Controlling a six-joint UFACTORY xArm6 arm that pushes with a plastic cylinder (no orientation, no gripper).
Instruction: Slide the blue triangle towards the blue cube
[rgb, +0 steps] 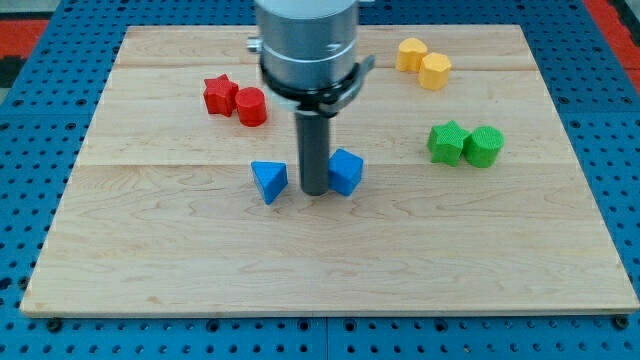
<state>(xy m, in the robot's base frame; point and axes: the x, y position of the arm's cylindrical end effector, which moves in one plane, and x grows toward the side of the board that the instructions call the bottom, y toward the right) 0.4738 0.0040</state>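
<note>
The blue triangle (268, 181) lies near the middle of the wooden board (330, 260). The blue cube (346, 171) sits a short way to its right. My tip (314, 191) stands between the two, close against the cube's left side and a small gap to the right of the triangle. The rod hides part of the cube's left edge.
A red star (219, 94) and a red cylinder (251, 106) sit at the upper left. Two yellow blocks (423, 62) sit at the upper right. A green star (448, 141) and a green cylinder (484, 146) sit at the right.
</note>
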